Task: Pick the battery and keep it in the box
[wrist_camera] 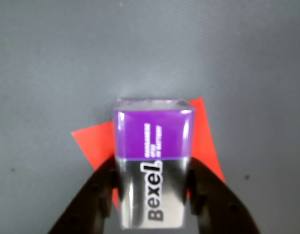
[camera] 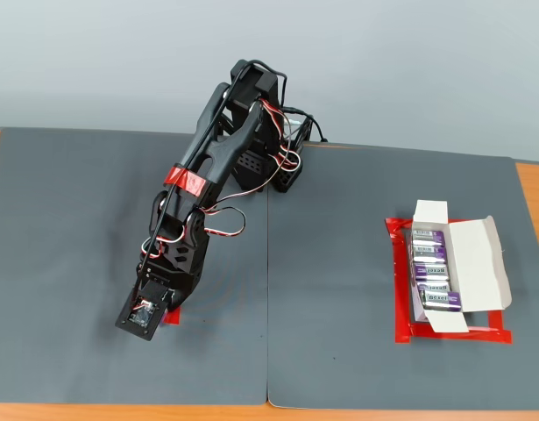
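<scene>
In the wrist view a purple battery [wrist_camera: 153,161] with a silver band and dark "Bexel" lettering sits between the two black fingers of my gripper [wrist_camera: 152,173], which press on its left and right sides. A flat red tape mark [wrist_camera: 93,141] lies directly beneath it on the grey mat. In the fixed view my gripper [camera: 162,307] points down at the mat's left front, and the arm hides the battery there. The white box [camera: 476,263] lies far to the right with its flaps open, and several purple batteries [camera: 431,272] lie in a row inside it.
A red tape outline [camera: 399,289] frames the box. The arm's base [camera: 269,158] stands at the back middle of the grey mat [camera: 339,351]. A seam [camera: 268,289] between the two mat halves runs front to back.
</scene>
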### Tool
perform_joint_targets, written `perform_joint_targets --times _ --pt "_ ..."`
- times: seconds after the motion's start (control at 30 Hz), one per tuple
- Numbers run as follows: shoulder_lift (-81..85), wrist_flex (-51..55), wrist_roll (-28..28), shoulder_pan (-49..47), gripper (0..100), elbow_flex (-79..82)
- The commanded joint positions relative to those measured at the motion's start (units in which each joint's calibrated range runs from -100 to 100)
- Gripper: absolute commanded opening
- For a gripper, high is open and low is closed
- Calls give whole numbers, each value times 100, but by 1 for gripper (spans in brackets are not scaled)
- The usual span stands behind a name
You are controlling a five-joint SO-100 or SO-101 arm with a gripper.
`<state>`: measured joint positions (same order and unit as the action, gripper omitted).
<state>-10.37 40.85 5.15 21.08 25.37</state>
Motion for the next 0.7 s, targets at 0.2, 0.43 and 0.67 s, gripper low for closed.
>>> perform_joint_targets --times 0.2,0.43,0.67 --pt "490 21 -18 -82 4 -262" --pt "1244 21 -7 -120 4 -217" --pt "1948 56 24 -351 4 -190"
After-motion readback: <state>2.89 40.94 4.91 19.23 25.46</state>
